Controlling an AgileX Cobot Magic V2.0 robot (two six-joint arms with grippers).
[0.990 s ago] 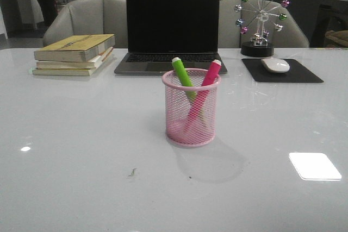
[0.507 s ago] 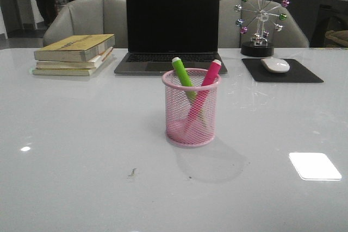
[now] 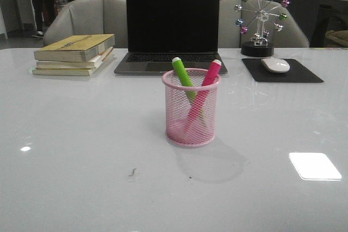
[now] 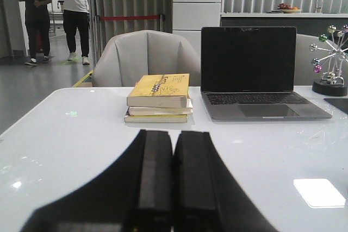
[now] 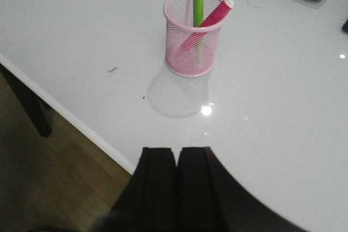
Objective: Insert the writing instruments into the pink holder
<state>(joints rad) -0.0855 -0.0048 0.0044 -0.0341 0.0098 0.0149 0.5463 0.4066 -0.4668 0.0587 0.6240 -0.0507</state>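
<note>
On the white table (image 3: 81, 150) the pink holder (image 3: 191, 113) stands mid-desk, green marker (image 3: 183, 74) and pink marker (image 3: 205, 82) both inside, leaning apart. Left gripper (image 4: 173, 188) and right gripper (image 5: 175, 186) sit closed and empty, well clear. Job looks finished; nothing more needed beyond parking the arms.

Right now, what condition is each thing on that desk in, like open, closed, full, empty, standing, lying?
pink holder: upright, holding both markers
green marker: inside, leaning left
pink marker: inside, leaning right
laptop: lid open, screen dark
books: closed, stacked flat
mouse: resting on its black pad
ferris wheel ornament: standing upright
left gripper: shut, empty
right gripper: shut, empty
</note>
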